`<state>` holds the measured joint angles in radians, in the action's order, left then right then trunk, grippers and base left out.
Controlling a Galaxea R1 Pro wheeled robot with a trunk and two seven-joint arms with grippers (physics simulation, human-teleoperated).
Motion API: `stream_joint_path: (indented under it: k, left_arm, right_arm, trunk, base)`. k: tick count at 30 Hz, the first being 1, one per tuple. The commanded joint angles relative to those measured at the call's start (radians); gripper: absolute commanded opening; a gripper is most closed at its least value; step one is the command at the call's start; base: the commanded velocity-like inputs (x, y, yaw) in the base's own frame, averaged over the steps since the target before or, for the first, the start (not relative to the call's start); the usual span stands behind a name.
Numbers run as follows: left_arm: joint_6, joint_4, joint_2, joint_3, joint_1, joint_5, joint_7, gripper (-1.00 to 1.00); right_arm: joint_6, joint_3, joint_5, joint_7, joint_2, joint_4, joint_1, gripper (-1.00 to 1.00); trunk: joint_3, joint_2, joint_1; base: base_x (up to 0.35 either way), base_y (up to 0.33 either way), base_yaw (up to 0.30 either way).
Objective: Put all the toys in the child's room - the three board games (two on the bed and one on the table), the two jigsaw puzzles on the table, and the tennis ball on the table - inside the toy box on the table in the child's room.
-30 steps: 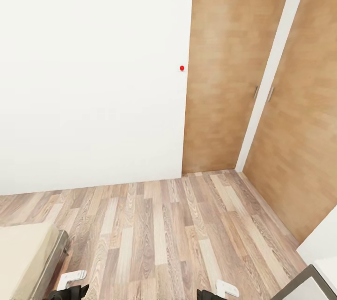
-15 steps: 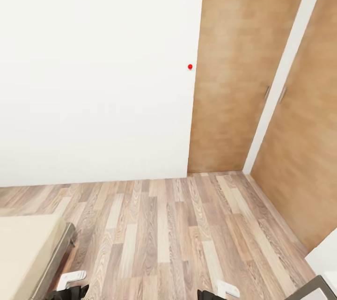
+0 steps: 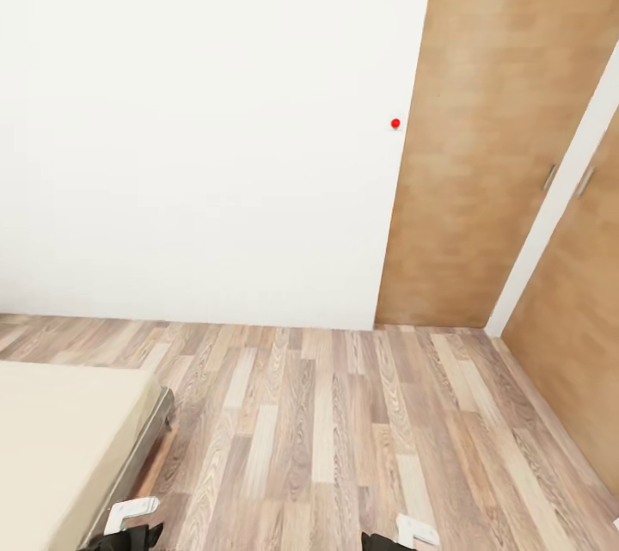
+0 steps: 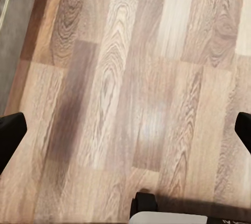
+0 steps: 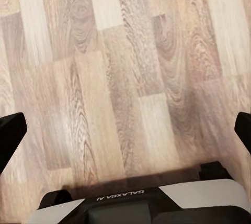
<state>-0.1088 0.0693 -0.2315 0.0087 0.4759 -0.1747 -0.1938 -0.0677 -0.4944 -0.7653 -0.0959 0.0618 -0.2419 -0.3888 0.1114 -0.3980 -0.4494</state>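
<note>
The bed, with its beige sheet and dark grey frame, fills the lower left corner of the head view, and no board game lies on the part I see. The toys, the toy box and the table are out of view. My left gripper hangs open over bare wood-plank floor, its black fingertips far apart, with a strip of the grey bed frame beside it. My right gripper is open too, above floor planks, with nothing between its fingers.
A white wall with a small red dot faces me. Wooden wardrobe doors with slim handles stand at the right. Wood-plank floor stretches between the bed and the doors.
The whole head view has swung left: the camera turned. More of the bed shows now, and the grey-and-white corner at the lower right has slid out of the picture.
</note>
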Motion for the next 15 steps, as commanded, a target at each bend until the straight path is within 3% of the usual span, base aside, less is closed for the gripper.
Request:
stream_joint_path:
  k: [1,10,15]
  left_arm:
    - [-0.001,-0.002,0.000,0.001,0.001,-0.008,-0.005,1.00]
    - [0.007,-0.002,0.001,0.000,0.001,-0.008,-0.004,1.00]
    - [0.009,-0.002,0.002,-0.001,0.001,-0.007,-0.004,1.00]
  right_arm:
    - [-0.004,-0.009,-0.010,-0.005,0.000,0.000,-0.001,1.00]
    - [-0.004,-0.009,-0.010,-0.005,-0.001,0.000,-0.001,1.00]
    - [-0.010,-0.008,-0.011,-0.005,-0.007,0.001,0.000,1.00]
  trunk:
    - [0.002,-0.002,-0.001]
    - [0.002,-0.002,-0.001]
    - [0.002,-0.002,-0.001]
  base:
    - [0.000,0.000,0.291]
    - [0.000,0.000,0.285]
    - [0.000,0.000,0.106]
